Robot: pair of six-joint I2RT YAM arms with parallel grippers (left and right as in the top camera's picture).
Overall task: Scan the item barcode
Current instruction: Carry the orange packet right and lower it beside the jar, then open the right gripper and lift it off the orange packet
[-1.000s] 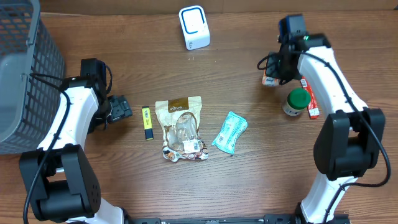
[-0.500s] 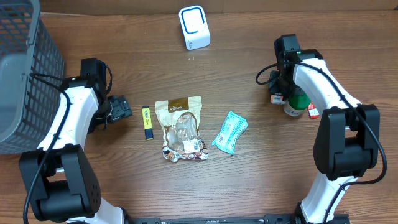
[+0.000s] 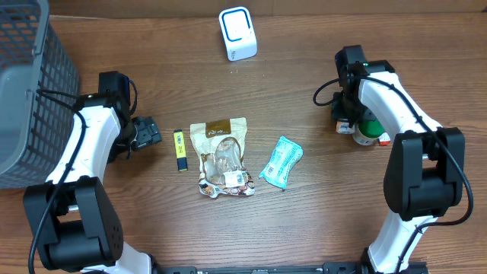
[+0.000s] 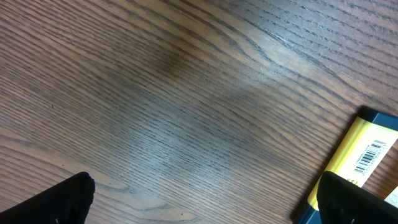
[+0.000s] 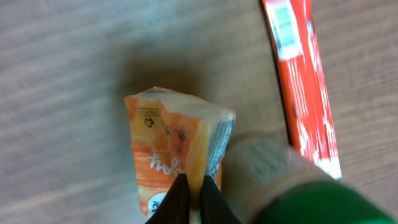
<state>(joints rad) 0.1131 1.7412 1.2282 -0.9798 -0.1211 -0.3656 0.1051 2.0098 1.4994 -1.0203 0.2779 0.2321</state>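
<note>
Across the wooden table (image 3: 304, 221), places are given from the white scanner (image 3: 237, 33), which is set upright at the far edge near the middle. A grey mesh basket (image 3: 27, 84) is seen far to the scanner's left, at the table's corner. A clear snack bag (image 3: 222, 158) with a brown top is laid flat nearer the robot than the scanner, almost straight in front of it, and a teal packet (image 3: 281, 161) is laid just beside that bag, a little right of the scanner's line. The left gripper (image 3: 146, 132) is held low over bare wood to the left of the scanner and nearer the robot, its jaws spread wide with nothing between them. A green-capped bottle (image 3: 368, 129) is stood well to the scanner's right, and a red pack (image 5: 301, 81) is laid on the bottle's outer side. The right gripper (image 5: 194, 190) is closed tight on an orange packet (image 5: 177, 149), which is pinched by its lower edge and pressed close against the bottle, well apart from the scanner. A yellow marker (image 3: 179, 150) is laid left of the snack bag, its barcode shown at the edge of the left wrist view.
</note>
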